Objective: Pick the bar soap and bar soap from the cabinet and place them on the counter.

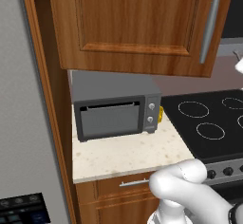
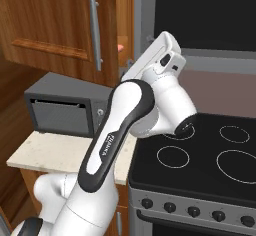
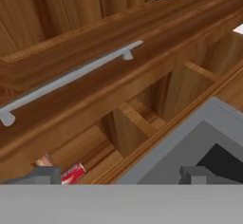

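Step in hand, as I judge it: reaching for the first soap, with nothing picked up yet. The arm [image 2: 117,135] is raised from the base, and its hand is up by the open edge of the cabinet [image 2: 50,20]. In the hand view the jaws stand wide apart with nothing between them, their two dark tips low at 7 and 5 o'clock.

Where the soap is: in the right base view a small pink soap [image 2: 121,45] shows in the gap past the door's edge, at about 10 o'clock from the hand and near it. In the hand view a pale pink scrap [image 3: 43,160] sits just above the tip at 7 o'clock; I take it for soap but cannot be sure. A red and white item [image 3: 73,173] lies just beside it on the shelf.

Next move, in my judgement: steer the open jaws into the shelf, line them across the flat bar, avoid the red item, then close and carry it down to the table [image 1: 118,156].

Count:
- One upper cabinet door with one silver handle [image 2: 93,30].
- One microwave [image 1: 116,111] and one yellow thing [image 1: 161,115] at its 3 o'clock side.
- One stove [image 2: 200,155].
- One soap seen for certain. I cannot tell where the second lies.
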